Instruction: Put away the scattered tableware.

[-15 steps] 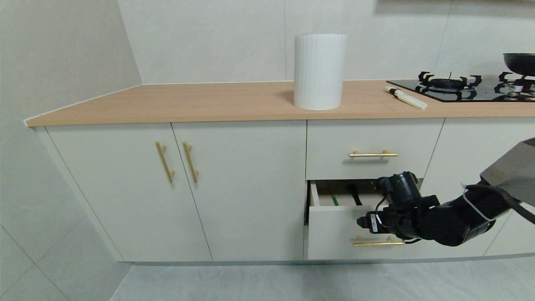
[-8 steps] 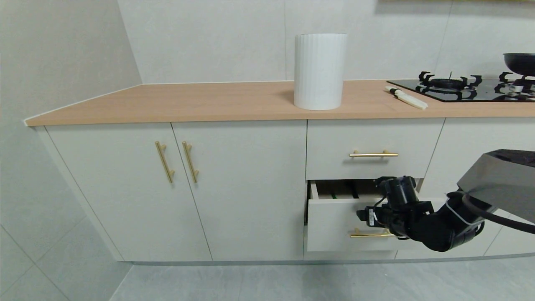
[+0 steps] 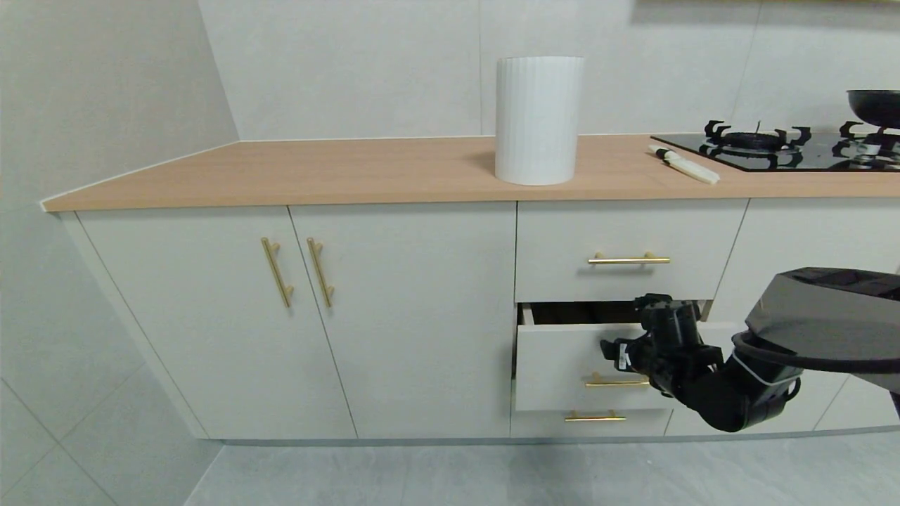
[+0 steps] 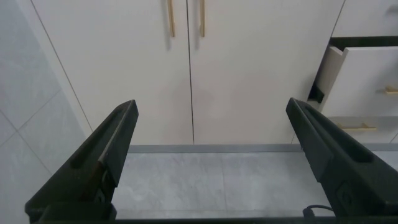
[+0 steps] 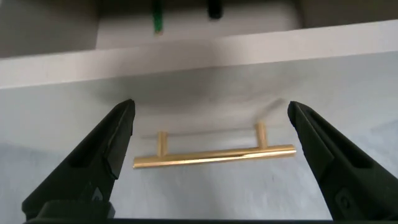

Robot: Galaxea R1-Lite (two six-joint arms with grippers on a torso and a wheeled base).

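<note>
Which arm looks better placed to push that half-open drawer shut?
The right. The right gripper is at the drawer front, open fingers flanking its gold handle. The left gripper hangs off to the side, facing the cabinet doors.

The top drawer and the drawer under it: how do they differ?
The top drawer is shut flush; the middle drawer stands partly out. The right claw hangs open before the middle drawer's handle; none nears the top drawer. Both have pale fronts and gold bar handles.
</note>
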